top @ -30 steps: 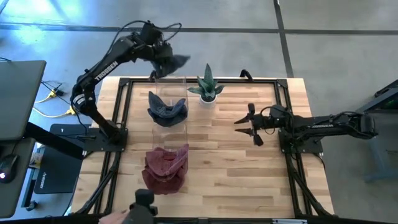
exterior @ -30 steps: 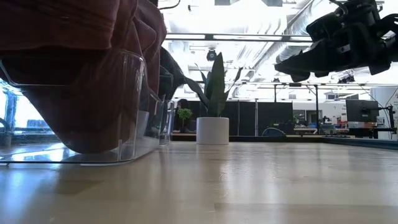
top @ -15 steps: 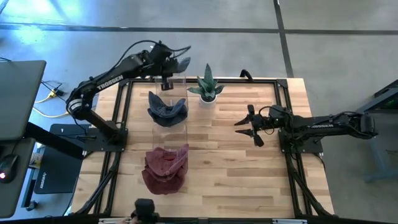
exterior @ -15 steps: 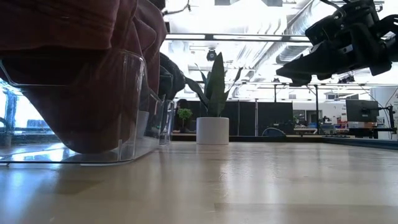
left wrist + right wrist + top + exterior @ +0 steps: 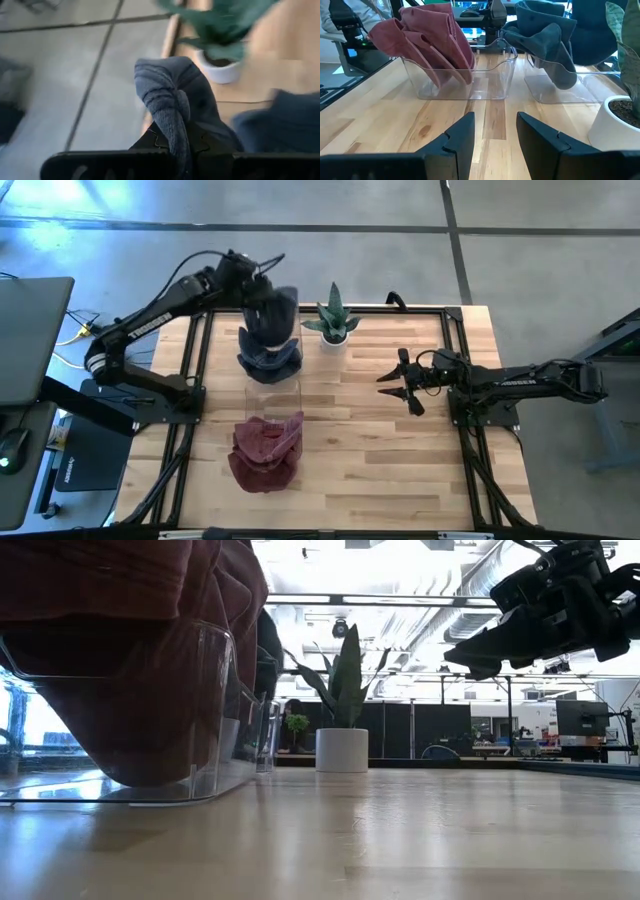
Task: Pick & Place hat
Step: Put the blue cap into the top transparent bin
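Potted plant (image 5: 333, 320) just beside blue hat (image 5: 275, 310); red hats (image 5: 266, 450) nearer.

Two clear bins (image 5: 272, 385), one potted plant (image 5: 333, 320), one blue hat (image 5: 172, 107) held aloft, two arms.

Both arms are dark, near-black, built of slim jointed links; the left arm (image 5: 150, 320) carries white block lettering along its forearm link, and the right arm (image 5: 530, 378) bears a smaller white marking on the link just behind its wrist. A thin dark cable (image 5: 262, 259) loops up from the left wrist, just behind the left gripper (image 5: 268, 308). The right gripper (image 5: 398, 385) has two flat, dark, matte fingers (image 5: 461, 135) with squared edges, mounted on a black crossbar.
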Controlling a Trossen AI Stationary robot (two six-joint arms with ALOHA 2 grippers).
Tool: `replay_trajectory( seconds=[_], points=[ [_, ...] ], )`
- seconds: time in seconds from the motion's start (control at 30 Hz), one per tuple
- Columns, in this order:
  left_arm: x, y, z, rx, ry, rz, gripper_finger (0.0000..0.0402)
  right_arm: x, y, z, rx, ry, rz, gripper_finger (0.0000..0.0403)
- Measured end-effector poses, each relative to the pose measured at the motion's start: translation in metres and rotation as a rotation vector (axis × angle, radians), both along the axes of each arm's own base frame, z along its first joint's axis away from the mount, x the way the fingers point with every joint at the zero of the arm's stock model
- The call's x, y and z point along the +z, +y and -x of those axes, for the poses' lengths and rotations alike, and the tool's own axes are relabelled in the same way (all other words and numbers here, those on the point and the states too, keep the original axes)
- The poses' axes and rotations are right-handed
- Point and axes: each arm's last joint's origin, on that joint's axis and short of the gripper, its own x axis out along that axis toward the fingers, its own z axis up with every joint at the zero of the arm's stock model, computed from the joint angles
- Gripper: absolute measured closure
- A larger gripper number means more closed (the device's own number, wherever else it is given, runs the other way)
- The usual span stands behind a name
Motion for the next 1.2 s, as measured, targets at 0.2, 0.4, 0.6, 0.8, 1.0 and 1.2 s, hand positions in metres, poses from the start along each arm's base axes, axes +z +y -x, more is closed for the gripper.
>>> replay_trajectory(
  seconds=[0.2, 0.4, 0.6, 0.8, 1.0, 1.2],
  points=[
    [-0.046, -0.023, -0.004, -0.077, -0.018, 0.065, 0.0401, 0.0, 0.0, 0.0, 0.003, 0.0, -0.001, 0.0261],
    [-0.065, -0.048, 0.002, -0.109, 0.023, 0.1, 0.0401, 0.0, 0.0, 0.0, 0.002, 0.001, -0.011, 0.0261],
    [-0.078, -0.064, 0.006, -0.089, 0.109, 0.226, 0.0401, 0.002, 0.0, 0.0, 0.002, -0.018, -0.007, 0.0261],
    [-0.08, -0.07, 0.006, -0.137, 0.098, 0.348, 0.0401, 0.002, 0.0, 0.0, 0.002, -0.02, -0.006, 0.0261],
    [-0.077, -0.073, 0.002, -0.229, 0.021, 0.454, 0.0372, 0.002, 0.0, 0.0, 0.002, -0.02, -0.007, 0.0261],
    [-0.077, -0.073, 0.002, -0.172, -0.001, 0.5, 0.0287, 0.002, 0.0, 0.0, 0.002, -0.018, -0.007, 0.0261]
  ],
)
